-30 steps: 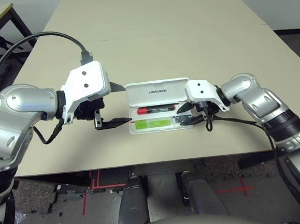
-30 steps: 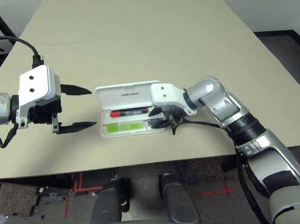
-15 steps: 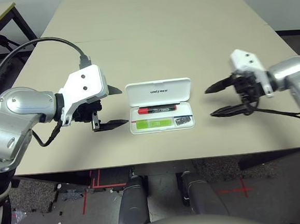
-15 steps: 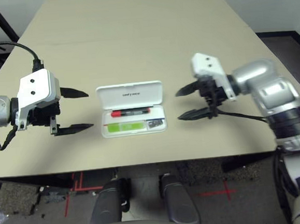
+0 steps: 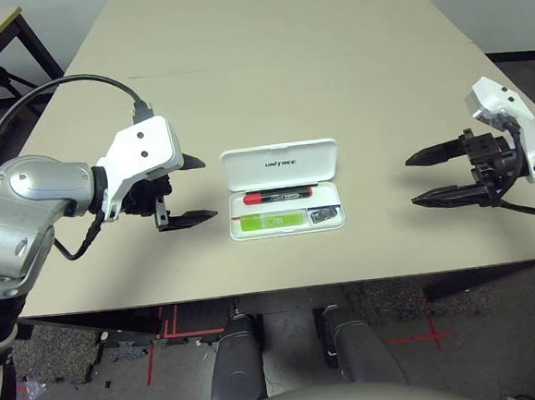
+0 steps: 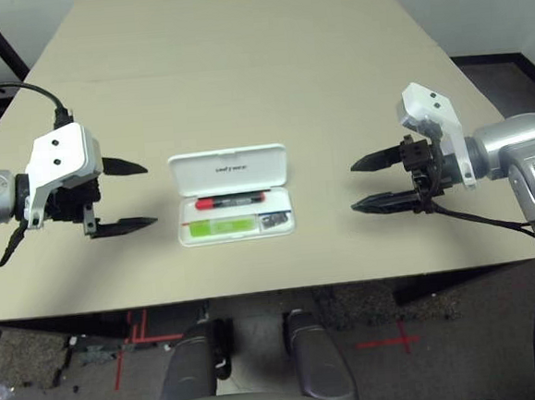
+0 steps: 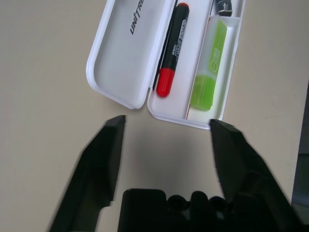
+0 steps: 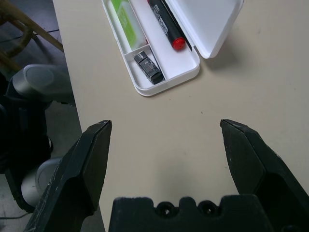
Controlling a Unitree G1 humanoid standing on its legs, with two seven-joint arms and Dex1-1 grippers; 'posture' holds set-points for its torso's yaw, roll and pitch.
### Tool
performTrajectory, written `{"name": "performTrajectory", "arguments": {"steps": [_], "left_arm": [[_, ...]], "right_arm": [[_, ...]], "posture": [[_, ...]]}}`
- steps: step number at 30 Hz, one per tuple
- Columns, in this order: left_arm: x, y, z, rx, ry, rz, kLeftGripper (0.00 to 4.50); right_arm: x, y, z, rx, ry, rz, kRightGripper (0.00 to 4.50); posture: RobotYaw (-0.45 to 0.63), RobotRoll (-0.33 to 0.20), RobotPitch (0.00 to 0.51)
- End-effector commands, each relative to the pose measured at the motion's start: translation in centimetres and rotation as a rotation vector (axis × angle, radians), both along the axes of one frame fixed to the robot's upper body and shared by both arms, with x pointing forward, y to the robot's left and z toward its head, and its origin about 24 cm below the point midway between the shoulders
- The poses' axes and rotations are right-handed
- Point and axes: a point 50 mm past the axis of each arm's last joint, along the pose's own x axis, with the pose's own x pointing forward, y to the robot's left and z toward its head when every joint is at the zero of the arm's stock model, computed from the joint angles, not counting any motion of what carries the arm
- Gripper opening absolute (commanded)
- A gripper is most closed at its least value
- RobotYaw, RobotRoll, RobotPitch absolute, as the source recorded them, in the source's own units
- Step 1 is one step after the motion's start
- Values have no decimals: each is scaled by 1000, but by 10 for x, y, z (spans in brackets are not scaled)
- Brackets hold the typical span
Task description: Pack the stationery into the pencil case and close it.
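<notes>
OK, my right gripper (image 5: 435, 177) has pulled clear of the pencil case (image 5: 284, 188): a second ago its fingers were down at the case's right end by the clip compartment, now it sits well out at 3 o'clock of the case over bare table (image 5: 266, 61), fingers spread wide, nothing in them, tips aimed back toward the case. My left gripper (image 5: 189, 190) has slid a little further out at 9 o'clock and its fingers have come in from where they stood a second ago; I still see a clear gap between them and nothing held. The case has not moved: it lies open near the front edge of the table, between the two grippers, lid flat toward 12 o'clock. All three pieces are inside the tray: black marker with red cap (image 5: 277, 195) in the far lane, cap toward 9 o'clock; lime-green flat stick (image 5: 271, 220) in the near lane; small grey-black clip (image 5: 322, 215) in the little compartment at the 3 o'clock end. Lid reads "UNITREE" in dark letters. There is white print along the marker barrel and faint print on the green stick, both too small for me to read.
</notes>
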Motion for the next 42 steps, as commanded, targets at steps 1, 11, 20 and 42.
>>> {"name": "performTrajectory", "arguments": {"steps": [1, 11, 20, 42], "left_arm": [[16, 16, -14, 136, -58, 67, 1935], [58, 13, -36, 75, -245, 105, 23], [77, -15, -46, -126, -272, 102, 23], [29, -75, -73, -127, -51, -259, 23]], "right_arm": [[1, 0, -1, -13, -8, 1, 4500], [6, 3, -5, -12, -7, 3, 4500], [7, 3, -6, -24, -3, 4, 4500], [10, 4, -12, -38, -7, -6, 4500]], "posture": [[-37, 0, 139], [-31, 0, 136], [-36, 0, 139], [-40, 0, 137]]}}
